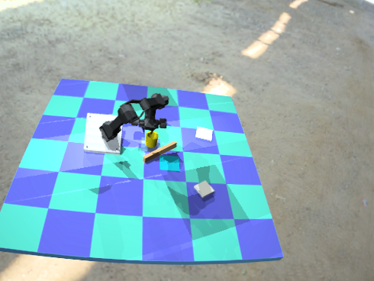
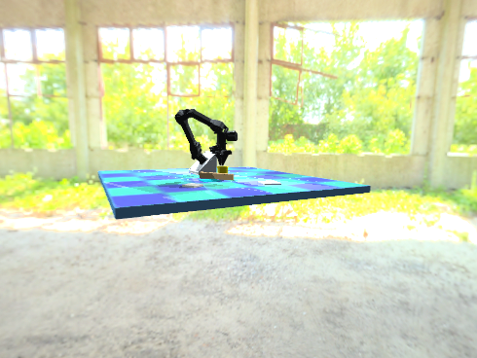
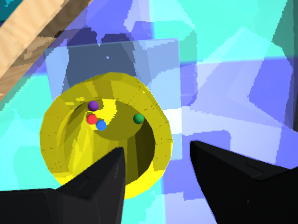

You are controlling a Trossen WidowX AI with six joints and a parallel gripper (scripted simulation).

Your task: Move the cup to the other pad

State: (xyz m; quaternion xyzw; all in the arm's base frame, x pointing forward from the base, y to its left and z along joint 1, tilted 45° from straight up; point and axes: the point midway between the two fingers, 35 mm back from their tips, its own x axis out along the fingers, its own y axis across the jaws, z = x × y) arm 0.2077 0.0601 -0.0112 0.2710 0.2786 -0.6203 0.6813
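The yellow cup [image 1: 151, 140] [image 2: 222, 169] [image 3: 49, 135] stands upright on a pale blue pad [image 3: 170, 60]. In the wrist view a purple marble [image 3: 93, 105], a red marble [image 3: 91, 119], a blue marble [image 3: 101, 125] and a green marble [image 3: 138, 118] lie inside it. The other pad [image 1: 169, 163] is cyan and bare, across the wooden bar from the cup. My gripper [image 1: 152, 131] [image 2: 222, 164] [image 3: 157, 152] points down at the cup, partly open with nothing held. In the wrist view one fingertip overlaps the cup's opening and the other lies right of the rim; their height against the rim is unclear.
A wooden bar [image 1: 160, 152] [image 2: 216, 175] [image 3: 30, 30] lies slantwise between the cup and the cyan pad. A white block [image 1: 204, 134] [image 2: 270, 183] and a grey block [image 1: 204, 188] [image 2: 192, 185] lie farther out. The arm's white base plate [image 1: 93, 134] is left of the cup in the top view.
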